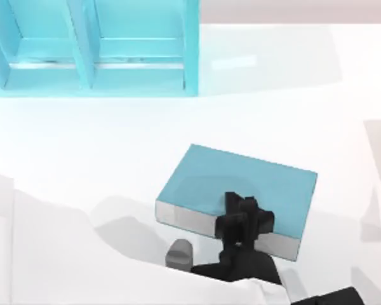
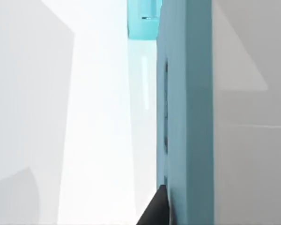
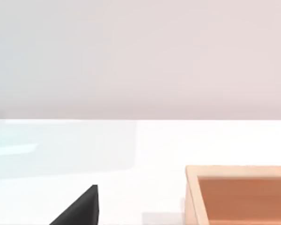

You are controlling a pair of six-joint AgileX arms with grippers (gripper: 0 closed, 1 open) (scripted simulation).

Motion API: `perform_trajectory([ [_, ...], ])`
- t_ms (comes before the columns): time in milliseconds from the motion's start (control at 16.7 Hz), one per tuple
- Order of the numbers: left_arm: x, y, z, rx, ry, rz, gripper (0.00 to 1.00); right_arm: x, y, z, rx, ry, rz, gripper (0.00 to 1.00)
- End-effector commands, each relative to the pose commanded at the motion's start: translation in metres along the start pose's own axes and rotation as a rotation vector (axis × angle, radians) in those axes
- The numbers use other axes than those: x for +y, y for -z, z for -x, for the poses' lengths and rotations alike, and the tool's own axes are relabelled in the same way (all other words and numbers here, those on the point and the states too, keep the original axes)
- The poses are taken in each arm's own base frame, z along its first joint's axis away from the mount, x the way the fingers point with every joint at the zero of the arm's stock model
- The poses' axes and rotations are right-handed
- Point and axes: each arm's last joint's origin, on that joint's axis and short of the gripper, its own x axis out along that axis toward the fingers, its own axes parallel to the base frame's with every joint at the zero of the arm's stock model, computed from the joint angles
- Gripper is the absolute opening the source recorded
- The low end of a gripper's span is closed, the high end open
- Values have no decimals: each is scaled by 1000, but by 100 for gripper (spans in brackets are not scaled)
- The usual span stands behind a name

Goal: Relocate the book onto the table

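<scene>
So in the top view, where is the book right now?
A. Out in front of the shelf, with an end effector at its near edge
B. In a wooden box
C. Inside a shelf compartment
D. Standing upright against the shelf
A: the book lies flat, clear of the shelf, with the left end effector at its page edge.

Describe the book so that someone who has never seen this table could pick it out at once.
Start at the white table. A teal shelf stands at its far left; nearer the front, right of centre, lies the book, with the left pincer at its near edge. Unlike the shelf, it is a closed slab with grey-white page edges.
</scene>
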Motion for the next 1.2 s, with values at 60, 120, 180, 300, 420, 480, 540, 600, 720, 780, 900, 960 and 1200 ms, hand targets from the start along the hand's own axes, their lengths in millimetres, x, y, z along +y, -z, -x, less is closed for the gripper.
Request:
perform_trajectory([
  [60, 0, 0, 0, 0, 0, 0, 0, 0, 0, 0, 0, 0, 0, 100],
  [120, 1, -1, -1, -2, -6, -4, 0, 0, 0, 0, 0, 0, 0, 100],
  [180, 1, -1, -1, -2, -5, -3, 0, 0, 0, 0, 0, 0, 0, 100],
  [300, 1, -1, 2, -1, -2, -1, 0, 0, 0, 0, 0, 0, 0, 100],
  [420, 1, 0, 4, 0, -1, 0, 0, 0, 0, 0, 0, 0, 0, 100],
  [480, 1, 0, 5, 0, 0, 0, 0, 0, 0, 0, 0, 0, 0, 100],
  [540, 1, 0, 5, 0, 0, 0, 0, 0, 0, 0, 0, 0, 0, 100],
  [600, 1, 0, 5, 0, 0, 0, 0, 0, 0, 0, 0, 0, 0, 100],
  [720, 2, -1, 3, -4, -4, -4, 0, 0, 0, 0, 0, 0, 0, 100],
  [780, 6, -1, 2, -4, -3, -3, 0, 0, 0, 0, 0, 0, 0, 100],
  [900, 15, 0, 0, -1, -3, 5, 0, 0, 0, 0, 0, 0, 0, 100],
  [960, 20, 0, -1, -1, -4, 6, 0, 0, 0, 0, 0, 0, 0, 100],
  [1200, 30, -1, -4, -4, -4, -3, 0, 0, 0, 0, 0, 0, 0, 100],
])
